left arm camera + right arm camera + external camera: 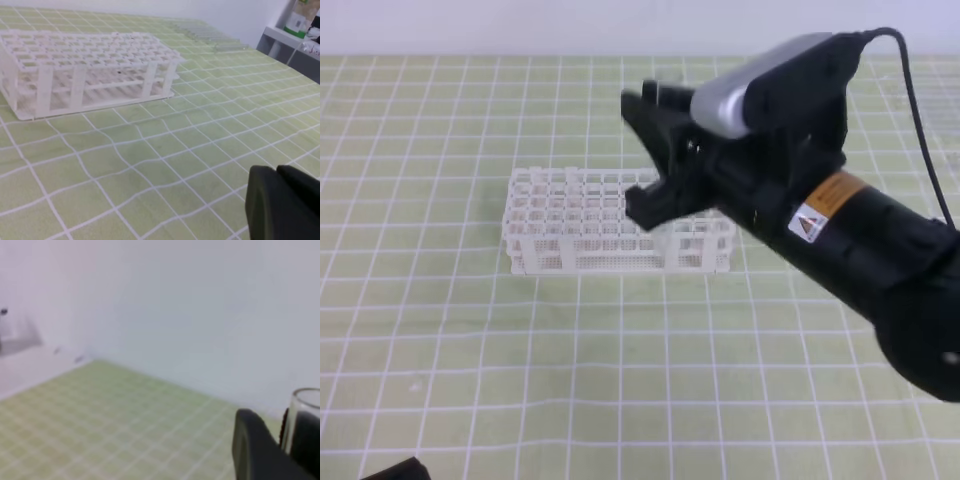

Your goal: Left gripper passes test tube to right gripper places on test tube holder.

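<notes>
Sitting low at the near-left corner of the counter (440,380), the left gripper (282,202) is showing only as a dark shape in the high view; its wrist view has the fingers pressed together, empty. The test tube holder (585,232) is standing mid-counter, its right end hidden behind the right arm. That arm is reaching in from the lower right, raised and angled up-left, with the right gripper (655,145) hanging above the rack. Only the right wrist view is revealing the test tube (305,412), clamped upright between the fingers. Open grid mat is lying all around the rack.
</notes>
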You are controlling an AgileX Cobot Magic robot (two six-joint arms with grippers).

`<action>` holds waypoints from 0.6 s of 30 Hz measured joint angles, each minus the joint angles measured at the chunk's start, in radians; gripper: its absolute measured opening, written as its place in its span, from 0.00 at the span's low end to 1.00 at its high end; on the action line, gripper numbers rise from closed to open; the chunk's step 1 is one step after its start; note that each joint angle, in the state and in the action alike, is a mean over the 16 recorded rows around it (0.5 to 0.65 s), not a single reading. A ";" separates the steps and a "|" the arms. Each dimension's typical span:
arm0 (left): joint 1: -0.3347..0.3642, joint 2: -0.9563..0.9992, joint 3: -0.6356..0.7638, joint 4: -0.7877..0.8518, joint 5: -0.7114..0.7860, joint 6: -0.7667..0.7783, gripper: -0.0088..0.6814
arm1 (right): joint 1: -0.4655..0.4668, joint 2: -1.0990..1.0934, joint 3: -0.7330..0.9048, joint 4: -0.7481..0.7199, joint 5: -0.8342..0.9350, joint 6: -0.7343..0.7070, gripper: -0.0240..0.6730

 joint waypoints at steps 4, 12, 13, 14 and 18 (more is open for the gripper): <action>0.000 0.000 0.001 0.000 0.002 0.000 0.01 | -0.031 0.072 -0.028 -0.147 -0.115 0.146 0.16; 0.000 0.001 0.002 0.001 0.001 0.001 0.01 | -0.043 0.262 -0.158 -0.273 -0.257 0.249 0.16; 0.000 0.001 0.002 0.001 0.002 0.001 0.01 | -0.043 0.287 -0.181 -0.286 -0.260 0.260 0.16; 0.000 0.001 0.002 0.001 0.002 0.001 0.01 | -0.043 0.311 -0.204 -0.300 -0.261 0.271 0.16; 0.000 0.002 0.003 0.001 0.001 0.001 0.01 | -0.043 0.404 -0.305 -0.364 -0.238 0.321 0.16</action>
